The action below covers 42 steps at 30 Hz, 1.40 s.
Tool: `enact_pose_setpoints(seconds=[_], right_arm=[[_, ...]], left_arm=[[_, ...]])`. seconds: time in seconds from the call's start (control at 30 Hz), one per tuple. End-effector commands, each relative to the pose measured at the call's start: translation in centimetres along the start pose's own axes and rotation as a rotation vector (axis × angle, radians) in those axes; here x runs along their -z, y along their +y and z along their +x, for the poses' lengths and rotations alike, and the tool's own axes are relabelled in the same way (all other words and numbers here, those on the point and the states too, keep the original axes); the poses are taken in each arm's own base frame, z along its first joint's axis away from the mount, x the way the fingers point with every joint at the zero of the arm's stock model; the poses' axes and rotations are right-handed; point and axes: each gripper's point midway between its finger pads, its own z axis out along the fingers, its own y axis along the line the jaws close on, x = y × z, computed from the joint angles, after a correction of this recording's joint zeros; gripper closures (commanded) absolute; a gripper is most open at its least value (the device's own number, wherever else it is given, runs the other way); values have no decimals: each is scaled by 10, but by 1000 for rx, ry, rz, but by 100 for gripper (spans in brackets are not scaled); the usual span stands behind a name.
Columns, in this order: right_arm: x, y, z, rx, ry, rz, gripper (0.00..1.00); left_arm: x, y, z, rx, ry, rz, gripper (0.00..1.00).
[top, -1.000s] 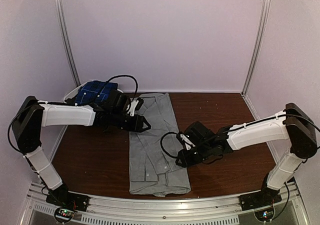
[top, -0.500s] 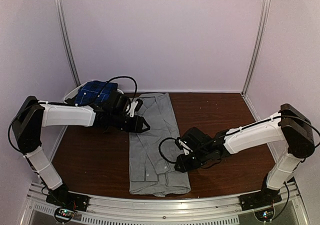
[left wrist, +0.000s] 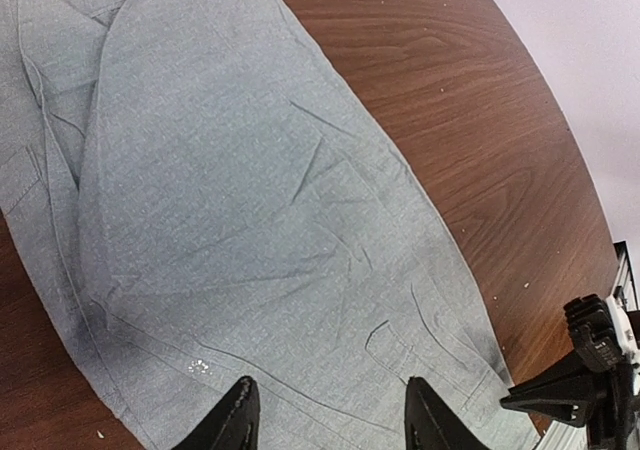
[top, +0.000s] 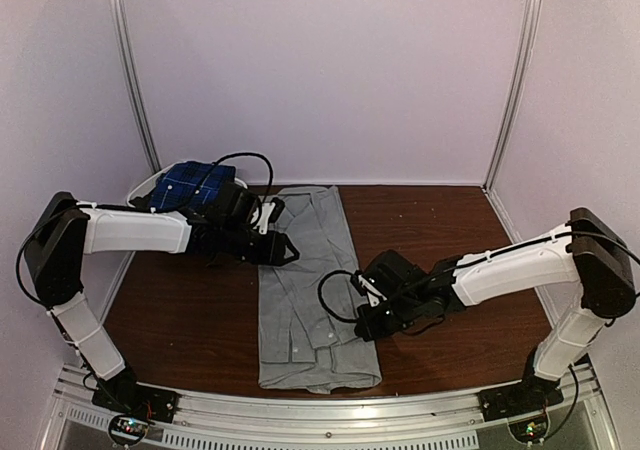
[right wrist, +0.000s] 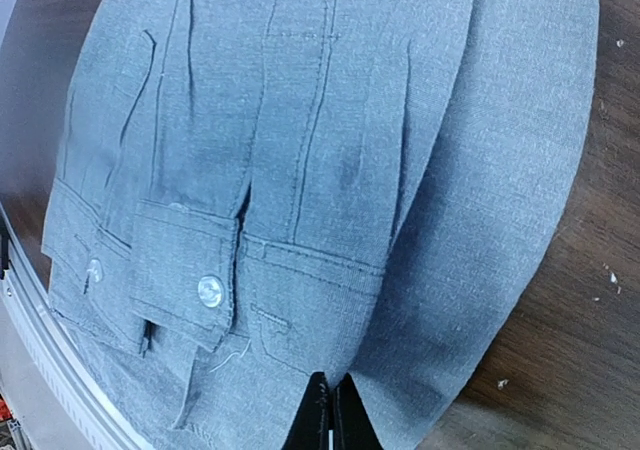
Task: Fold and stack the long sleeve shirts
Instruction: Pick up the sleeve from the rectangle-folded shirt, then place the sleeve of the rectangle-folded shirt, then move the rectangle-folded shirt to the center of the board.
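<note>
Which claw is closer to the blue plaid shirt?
Left. The left claw is a short way right of the blue plaid shirt; the right claw is much farther, at the near right edge of the grey shirt.

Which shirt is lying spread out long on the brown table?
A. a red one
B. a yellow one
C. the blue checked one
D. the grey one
D: the grey shirt lies stretched out on the wooden table, while the blue plaid shirt sits bunched in the white basket at the far left corner.
</note>
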Motion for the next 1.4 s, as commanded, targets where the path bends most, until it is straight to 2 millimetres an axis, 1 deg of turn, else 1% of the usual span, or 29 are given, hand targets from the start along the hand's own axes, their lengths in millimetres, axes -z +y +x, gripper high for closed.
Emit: enact_pose_setpoints(seconds=[0.0, 0.3, 0.5, 0.57, 0.77, 0.83, 0.93, 1.03, 1.1, 1.13, 1.2, 1.3, 1.37], right_arm=[[18, 12, -8, 2, -40, -13, 100], [23, 12, 12, -18, -6, -22, 100], [28, 5, 18, -40, -11, -15, 100], [26, 3, 21, -44, -6, -10, 100], [21, 4, 23, -40, -1, -24, 100], [20, 4, 22, -35, -2, -21, 95], [23, 3, 18, -28, -18, -6, 81], [31, 0, 5, -2, -56, 41, 62], [38, 1, -10, 14, -95, 67, 52], [41, 1, -17, 22, -114, 74, 50], [47, -1, -38, 22, -161, 78, 48], [57, 0, -76, 28, -246, 64, 49], [57, -2, -103, 31, -295, 62, 49]], left_arm=[[-2, 4, -5, 12, -18, -12, 49], [-8, 7, -14, 26, -29, -21, 49], [-17, 10, -18, 39, -33, -26, 49], [-21, 11, -20, 44, -33, -26, 50], [-28, 14, -26, 50, -43, -35, 50], [-29, 16, -27, 54, -45, -40, 50], [-30, 21, -30, 57, -53, -56, 50], [-30, 28, -34, 63, -65, -77, 50], [-31, 33, -39, 69, -77, -87, 50], [-32, 35, -43, 69, -86, -96, 50], [-34, 37, -50, 64, -99, -105, 50], [-39, 38, -58, 57, -109, -112, 53], [-44, 42, -62, 57, -111, -129, 54]])
